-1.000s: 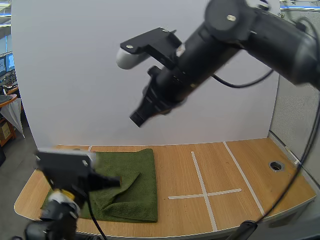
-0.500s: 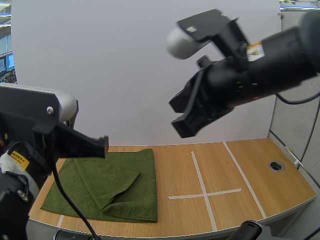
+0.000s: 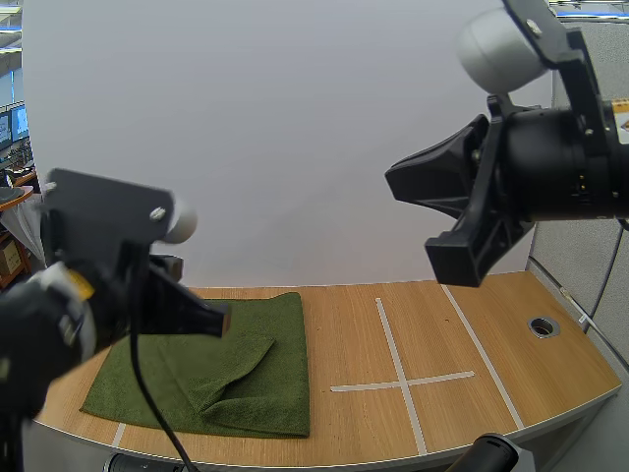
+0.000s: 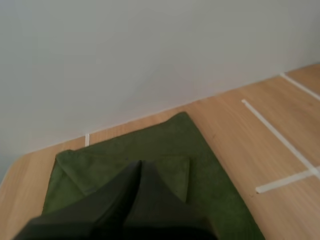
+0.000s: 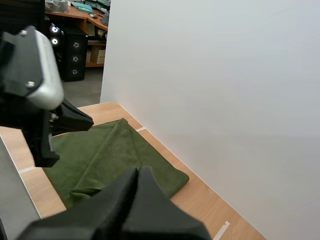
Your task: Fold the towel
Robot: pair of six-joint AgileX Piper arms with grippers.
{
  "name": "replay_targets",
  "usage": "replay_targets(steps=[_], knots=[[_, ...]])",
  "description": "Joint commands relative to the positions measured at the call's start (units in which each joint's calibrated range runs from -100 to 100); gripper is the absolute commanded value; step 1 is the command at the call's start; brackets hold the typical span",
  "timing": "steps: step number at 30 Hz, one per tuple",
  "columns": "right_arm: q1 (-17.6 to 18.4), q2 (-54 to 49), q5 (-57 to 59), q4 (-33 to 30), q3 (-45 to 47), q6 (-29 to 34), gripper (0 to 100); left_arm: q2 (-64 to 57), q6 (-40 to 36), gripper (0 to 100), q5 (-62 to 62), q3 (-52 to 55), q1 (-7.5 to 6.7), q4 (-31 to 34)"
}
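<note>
Towel (image 3: 246, 359), dark green, lies on the left half of the wooden table (image 3: 344, 320). It runs from close to the back edge down to the front edge, and its right side is well left of the white tape cross (image 3: 401, 382). We see part of it doubled over itself, with a pointed flap resting on the front half of the cloth.

Our left gripper (image 3: 222, 317) hangs in the air over the towel, clear of it. In the left wrist view its fingers (image 4: 131, 182) lie together as one dark wedge with nothing between them. Our right gripper (image 3: 391, 182) is raised high over the table's right half, well apart from the towel. In the right wrist view its fingers are also pressed together and hold nothing.

A yellow label (image 3: 619, 106) sits on the right arm, but we cannot read its writing. A yellow patch (image 3: 79, 285) on the left arm is too blurred to read. A round dark hole (image 3: 542, 325) sits near the table's right edge.
</note>
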Motion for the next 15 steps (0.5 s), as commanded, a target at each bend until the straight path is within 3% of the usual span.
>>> replay_targets(steps=[1,4,5,9,15], knots=[[-0.44,-0.74,0.00,-0.57,-0.02,0.54,0,15.78,3.75,0,-5.47,-0.05,0.02,0.29],[-1.24,-0.74,0.00,-0.57,-0.02,0.54,0,22.73,8.48,0,-8.76,-0.36,0.02,-2.44],[-1.52,-0.74,0.00,-0.57,-0.02,0.54,0,26.41,13.96,0,-10.09,-0.36,0.02,-4.89],[-2.06,-0.86,0.00,-0.57,-0.02,0.87,0,35.93,23.99,0,-10.19,-1.25,0.02,-13.51],[-2.06,-1.72,0.00,-0.57,-0.02,1.25,0,52.63,26.09,2,-9.29,-5.85,-0.13,-15.14]])
